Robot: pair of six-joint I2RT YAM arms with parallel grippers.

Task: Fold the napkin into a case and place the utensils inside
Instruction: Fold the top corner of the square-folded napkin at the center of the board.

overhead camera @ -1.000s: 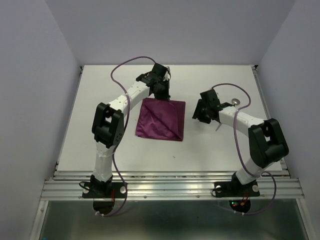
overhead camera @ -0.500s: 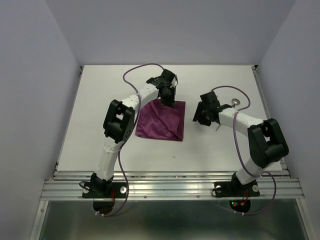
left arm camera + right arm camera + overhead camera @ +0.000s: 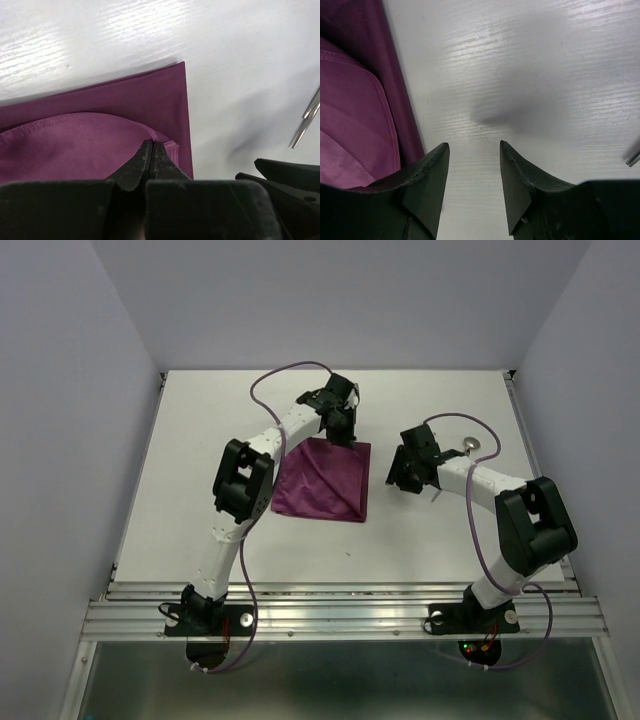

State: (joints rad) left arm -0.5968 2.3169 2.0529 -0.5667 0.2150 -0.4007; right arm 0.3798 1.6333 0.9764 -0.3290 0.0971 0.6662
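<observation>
Left gripper (image 3: pixel 150 147): closed, pinching napkin (image 3: pixel 75 135) top layer near its corner.
Right gripper (image 3: pixel 472 150): open, empty, beside napkin's edge.
Spoon (image 3: pixel 471 444): on bench (image 3: pixel 200 490), beyond right arm.

A white bench (image 3: pixel 200 490) is seen, with a plum-purple napkin (image 3: pixel 325 480) laid folded on it near the middle. Well apart to the napkin's right a spoon (image 3: pixel 470 443) is laid. A thin silver rod (image 3: pixel 305 120), possibly a second utensil, is glimpsed there too.
</observation>
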